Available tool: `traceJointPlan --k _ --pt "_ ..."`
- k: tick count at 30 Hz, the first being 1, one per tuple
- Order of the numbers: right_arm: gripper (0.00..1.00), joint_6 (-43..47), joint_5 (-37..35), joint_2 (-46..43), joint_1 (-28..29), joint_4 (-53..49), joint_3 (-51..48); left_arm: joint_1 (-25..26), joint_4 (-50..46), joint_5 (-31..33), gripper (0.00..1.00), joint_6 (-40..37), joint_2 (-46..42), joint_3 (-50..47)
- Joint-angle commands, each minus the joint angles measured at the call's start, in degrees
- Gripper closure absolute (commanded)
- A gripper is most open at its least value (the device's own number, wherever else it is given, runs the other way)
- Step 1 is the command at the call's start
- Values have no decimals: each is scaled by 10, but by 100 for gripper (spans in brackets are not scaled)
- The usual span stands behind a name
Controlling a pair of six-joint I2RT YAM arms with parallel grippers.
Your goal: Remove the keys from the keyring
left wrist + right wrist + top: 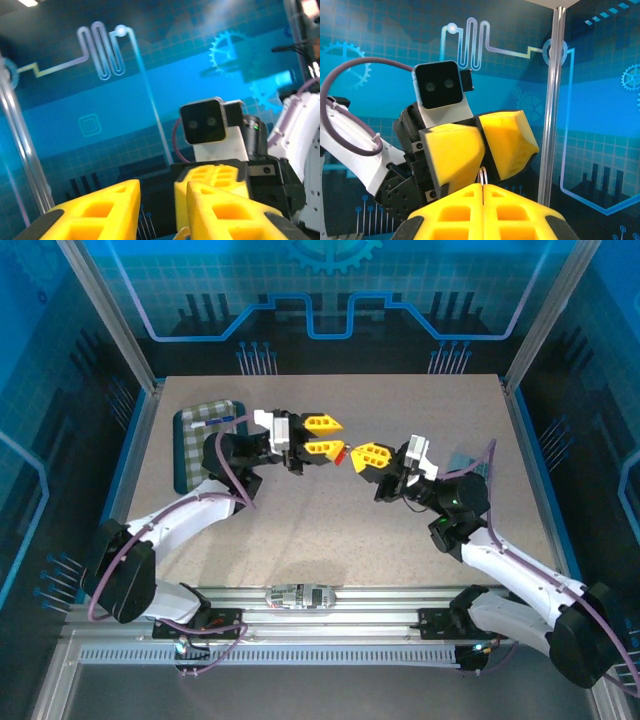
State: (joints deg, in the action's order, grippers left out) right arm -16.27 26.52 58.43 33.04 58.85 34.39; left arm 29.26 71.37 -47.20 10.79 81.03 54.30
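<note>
Right tool (483, 190) clenched on the keyring (483, 175) in mid-air: separation in hand.
Left tool (338, 436) is held parted beside the red tag (340, 453); the key, not made out, must next be gripped and drawn off.

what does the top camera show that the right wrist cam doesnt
Top view: the table, a checked tray at its far left, and a red tag at the tip of the left pincer. Right wrist view: a thin metal ring poking up from the shut right pincer. Both: the yellow left pincer pointing at the right pincer.
</note>
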Motion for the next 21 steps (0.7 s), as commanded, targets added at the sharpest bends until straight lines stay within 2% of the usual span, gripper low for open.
traceJointPlan --k 1,3,6,8,13,16,21 --pt "100 -36 -26 7 -4 68 -5 -16 12 55 73 93 -30 -9" --pt "100 -52 -24 15 -7 86 -3 -21 -84 73 71 95 -55 0" --pt "100 -79 -27 27 -11 109 2 -21 -252 104 60 49 -98 20" --pt "100 -93 -30 34 -15 117 6 -20 -304 98 56 35 -113 28" --pt "100 -136 -22 67 -15 165 19 -14 -315 37 54 55 -109 27" --pt "100 -153 -19 82 -15 187 24 -6 -285 38 55 53 -111 8" --pt "100 -154 -3 83 -13 179 30 -4 -289 16 54 60 -99 17"
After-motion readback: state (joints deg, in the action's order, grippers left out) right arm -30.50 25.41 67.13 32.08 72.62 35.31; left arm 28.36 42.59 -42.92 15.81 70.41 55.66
